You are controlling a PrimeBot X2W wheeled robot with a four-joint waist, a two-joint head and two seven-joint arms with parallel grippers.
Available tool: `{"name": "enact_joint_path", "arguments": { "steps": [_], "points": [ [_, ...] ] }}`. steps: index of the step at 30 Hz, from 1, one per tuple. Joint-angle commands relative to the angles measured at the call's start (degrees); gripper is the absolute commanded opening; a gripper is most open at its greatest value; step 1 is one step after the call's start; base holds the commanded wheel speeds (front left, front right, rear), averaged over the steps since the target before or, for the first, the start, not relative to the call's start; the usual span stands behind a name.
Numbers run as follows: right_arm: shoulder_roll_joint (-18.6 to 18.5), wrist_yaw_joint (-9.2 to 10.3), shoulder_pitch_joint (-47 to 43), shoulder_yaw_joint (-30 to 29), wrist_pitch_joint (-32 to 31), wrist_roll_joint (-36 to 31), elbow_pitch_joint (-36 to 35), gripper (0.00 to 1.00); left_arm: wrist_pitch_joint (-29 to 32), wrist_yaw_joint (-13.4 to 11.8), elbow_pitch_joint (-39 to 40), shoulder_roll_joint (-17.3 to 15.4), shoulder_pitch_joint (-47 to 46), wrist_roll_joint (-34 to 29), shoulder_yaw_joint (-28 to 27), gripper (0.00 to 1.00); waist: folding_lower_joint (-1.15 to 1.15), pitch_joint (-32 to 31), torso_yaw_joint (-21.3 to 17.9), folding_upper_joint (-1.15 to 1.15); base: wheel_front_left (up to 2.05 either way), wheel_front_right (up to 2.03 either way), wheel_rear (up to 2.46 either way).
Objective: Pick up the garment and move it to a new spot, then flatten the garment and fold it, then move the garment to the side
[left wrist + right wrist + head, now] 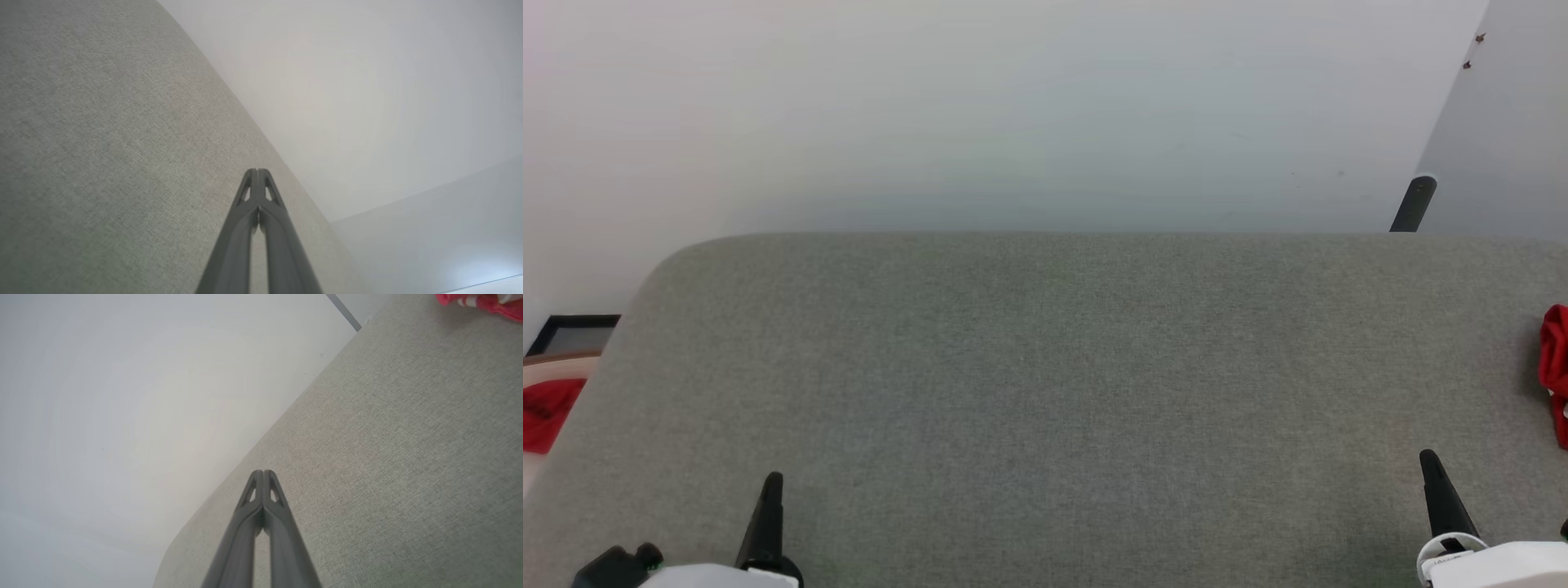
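Head view: garment [1556, 371] lies bunched at right edge of grey padded surface [1045, 367], apart from right gripper [1431, 461]. Left wrist view: left gripper [256, 171] closed, empty, fingertips touching. Right wrist view: right gripper closed, empty; garment's red-white striped trim shows at top right.

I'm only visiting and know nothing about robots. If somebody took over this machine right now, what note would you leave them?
Left tool: shut, empty, at the front left of the grey table.
Right tool: shut, empty, at the front right.
Garment: a bunched red heap at the table's right edge, mostly cut off by the frame. Striped trim shows in the right wrist view.
A different red cloth lies beyond the table's left end; leave it.
Done: nothing evident.
Left: probably everything (pick up, flatten, fold, set aside), but check the heap first.
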State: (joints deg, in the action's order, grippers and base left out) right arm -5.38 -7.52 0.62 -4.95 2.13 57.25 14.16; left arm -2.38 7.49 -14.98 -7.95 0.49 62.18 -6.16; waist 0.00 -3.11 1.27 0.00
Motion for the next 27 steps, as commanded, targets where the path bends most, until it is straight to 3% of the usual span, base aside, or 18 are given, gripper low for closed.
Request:
{"name": "enact_joint_path", "arguments": {
  "steps": [1,27],
  "points": [
    [-0.09,0.03,1.39,-0.25,-0.31,1.68,-0.65,0.0,0.36,0.0,0.77,-0.13,-1.28,1.5,-0.3,0.0,0.0,0.07,-0.03,0.0,0.0,0.0,0.0],
    [1.14,0.03,3.53,-0.96,-4.16,16.82,-0.46,0.0,4.31,0.01,0.9,2.24,-3.95,14.46,-0.39,0.0,0.0,1.29,-0.5,0.0,0.0,0.0,0.0]
  ]
}}
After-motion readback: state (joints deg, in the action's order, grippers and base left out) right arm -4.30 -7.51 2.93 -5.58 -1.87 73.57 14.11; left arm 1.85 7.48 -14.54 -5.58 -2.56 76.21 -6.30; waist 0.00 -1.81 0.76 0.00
